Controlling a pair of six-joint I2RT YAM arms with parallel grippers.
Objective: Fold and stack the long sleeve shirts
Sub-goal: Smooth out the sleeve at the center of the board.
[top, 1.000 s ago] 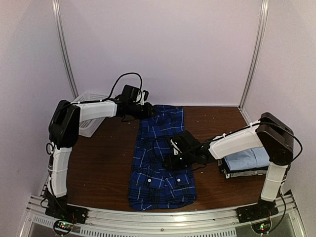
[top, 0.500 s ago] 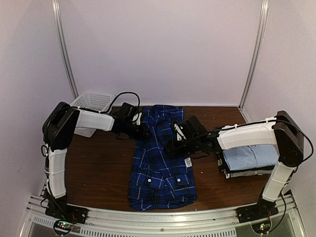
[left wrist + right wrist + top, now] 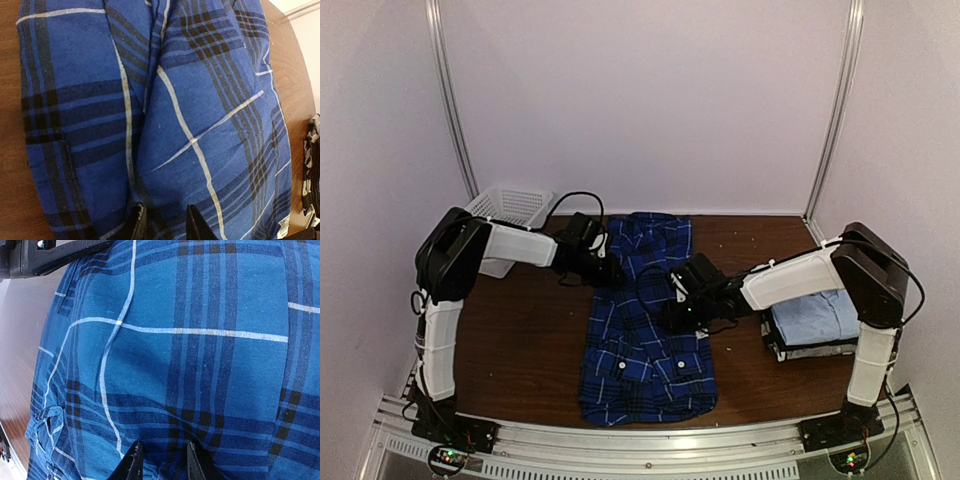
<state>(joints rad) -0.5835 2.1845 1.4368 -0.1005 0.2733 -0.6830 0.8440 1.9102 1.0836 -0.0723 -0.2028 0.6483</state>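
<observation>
Dark wood table (image 3: 520,340), pale walls all round. I have the plaid shirt (image 3: 645,330) lying flat under my two claws. The left claw (image 3: 165,227) is part open, just over the plaid near the shirt's left edge, and the cloth spreads out ahead of it. The right claw (image 3: 162,462) looks much the same, with its narrow fingers apart over the plaid. The folded stack (image 3: 815,325) sits to the right of it, well apart. To fold cleanly I'd pinch with both claws and raise them together and level, holding the cloth taut between them so the crease runs straight across.
</observation>
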